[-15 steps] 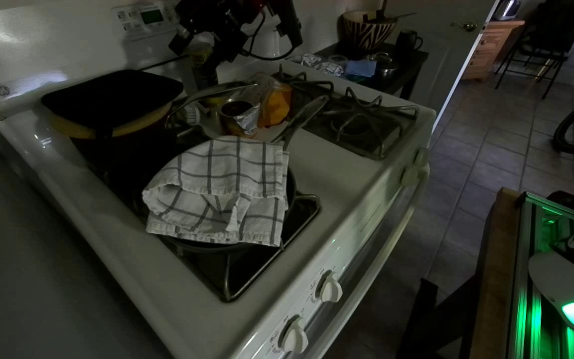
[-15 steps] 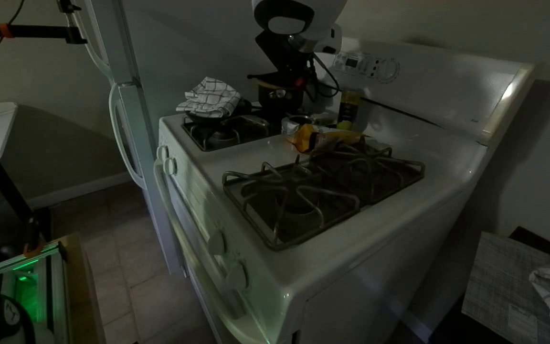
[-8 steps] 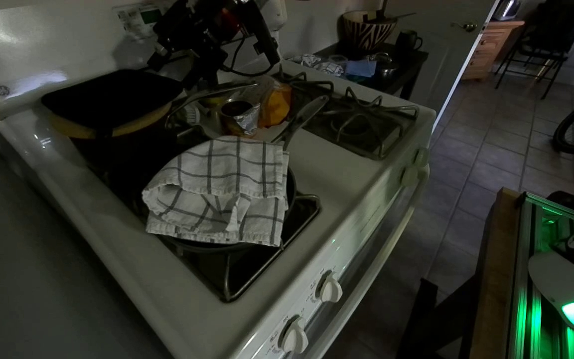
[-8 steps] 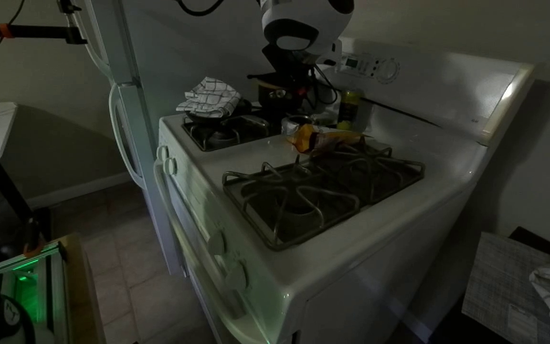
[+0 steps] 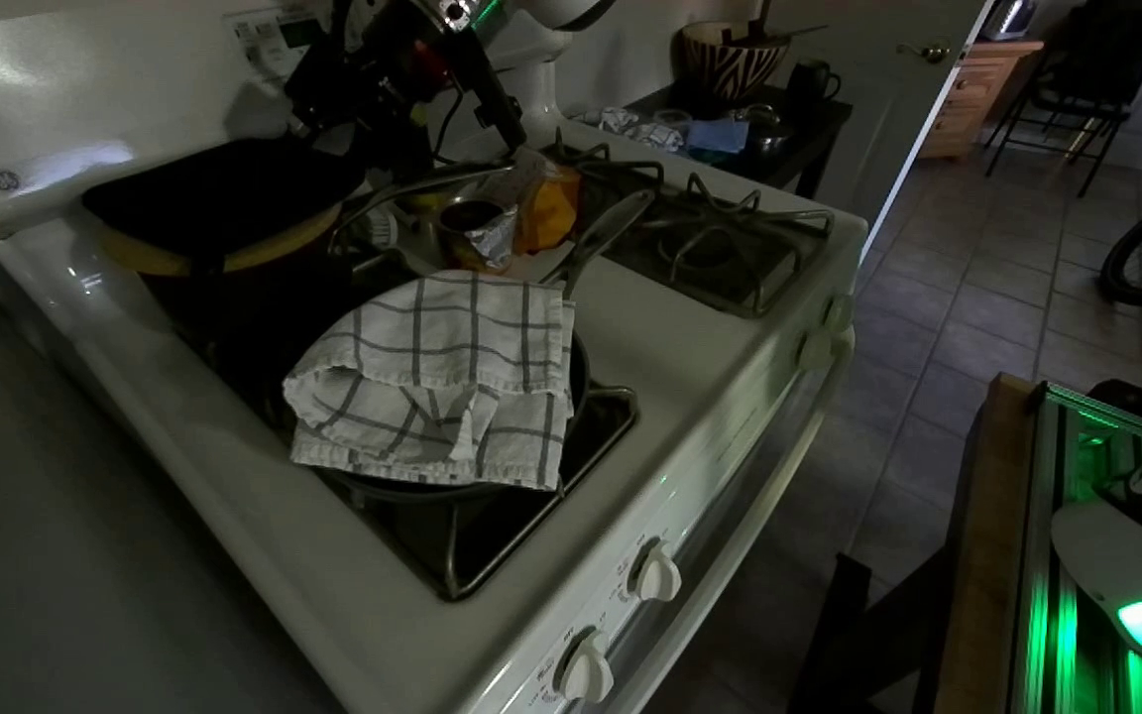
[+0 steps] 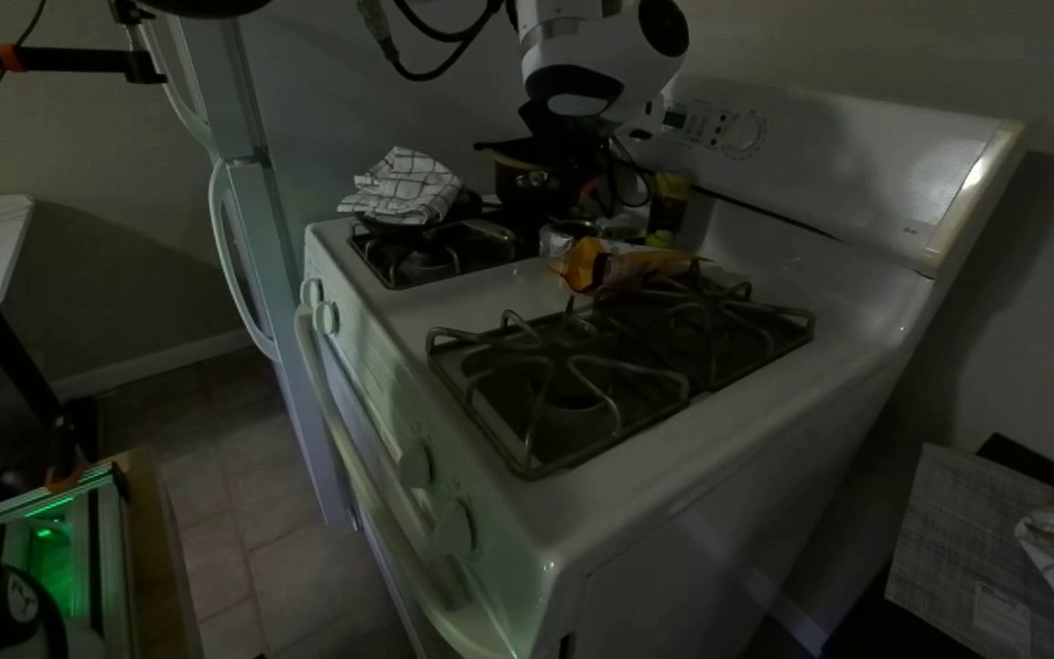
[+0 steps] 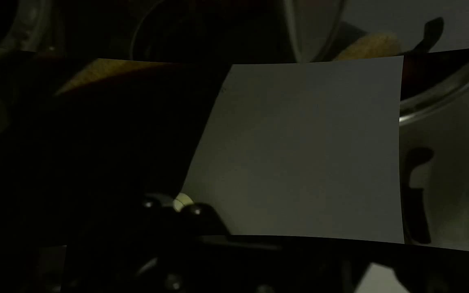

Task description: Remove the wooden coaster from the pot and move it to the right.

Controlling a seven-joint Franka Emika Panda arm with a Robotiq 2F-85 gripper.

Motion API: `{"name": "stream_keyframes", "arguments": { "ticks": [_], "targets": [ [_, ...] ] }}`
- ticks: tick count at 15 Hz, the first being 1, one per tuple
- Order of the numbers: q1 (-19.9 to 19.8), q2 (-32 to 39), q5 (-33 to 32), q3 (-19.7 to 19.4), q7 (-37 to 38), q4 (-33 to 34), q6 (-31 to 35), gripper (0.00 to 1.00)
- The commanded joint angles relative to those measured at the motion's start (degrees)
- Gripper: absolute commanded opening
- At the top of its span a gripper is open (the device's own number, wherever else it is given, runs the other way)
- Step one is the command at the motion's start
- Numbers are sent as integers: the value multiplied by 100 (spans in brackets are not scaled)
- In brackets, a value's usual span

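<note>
"Two white knobs (image 5: 659,575) look nearest to me, low in the middle of the frame. They're on the front of the stove (image 5: 660,322), right?"

"Right, in an exterior view. Past them, at the centre, a checked cloth (image 5: 432,377) is draped over a dark pan (image 5: 582,369) whose handle (image 5: 606,238) points to the upper right."

"Where's the wooden coaster (image 5: 224,193)?"

"Upper left of that frame. In both exterior views it lies on top of the pot (image 6: 522,190), near-black on its face and tan along its edge. The pot's body mostly sinks into shadow."

"And beside that?"

"Toward the upper centre, a round container (image 5: 457,241) with crumpled foil stands just beside an orange packet (image 5: 549,210)."

"The gripper (image 5: 348,139)?"

"Upper left too, near the far end of the wooden coaster. I can't tell whether it touches."

"Jaws parted or clenched?"

"Can't tell that either. They blur into one dark mass in both exterior views, and the wrist view is mostly black around a plain grey surface (image 7: 299,150)."

"Anything farther back?"

"A patterned bowl (image 5: 730,64) and a dark mug (image 5: 811,79), on a side table (image 5: 819,124) at the upper right. Farthest off, in the upper right corner, is a black chair (image 5: 1077,74)."
</note>
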Motion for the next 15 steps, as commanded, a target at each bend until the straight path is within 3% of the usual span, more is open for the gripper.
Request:
{"name": "stream_keyframes", "arguments": {
  "ticks": [1, 6, 15],
  "targets": [
    [-81, 336, -139, 103, 223, 460, -255, 39],
    [-176, 289, -162, 90, 310, 470, -301, 3],
    [-285, -323, -106, 173, 198, 320, -308, 5]
  ]
}}
